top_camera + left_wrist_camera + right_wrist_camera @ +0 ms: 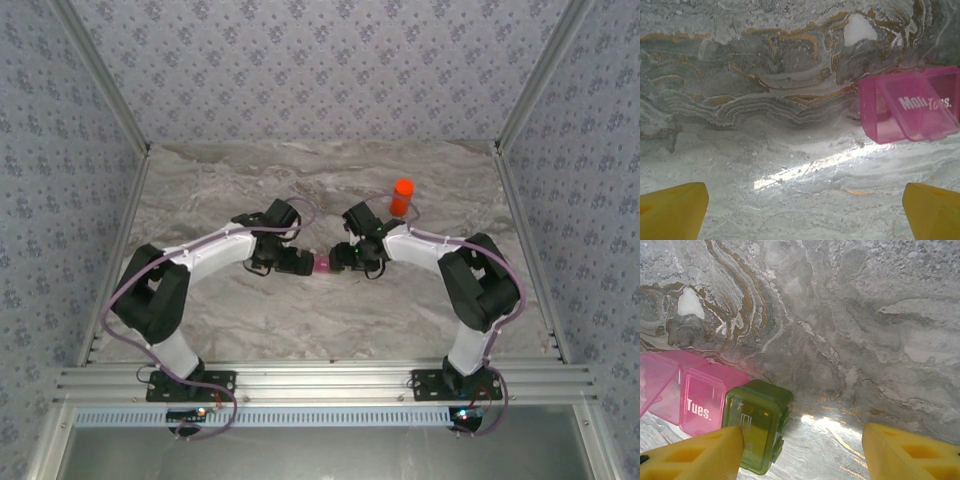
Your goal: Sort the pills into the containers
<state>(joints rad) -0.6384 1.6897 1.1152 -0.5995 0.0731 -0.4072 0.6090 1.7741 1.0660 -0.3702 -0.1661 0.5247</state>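
Two joined containers (pixel 710 407), pink side cropped

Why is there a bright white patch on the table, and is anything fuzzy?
Left wrist view: light glares in a white streak off the table, and the yellow fingers look blurry. Right wrist view: a smaller shine sits beside the green compartment. Top view: even light, no glare.

Lab booth, wallpapered walls (pixel 300 70), marble table (pixel 300 325)
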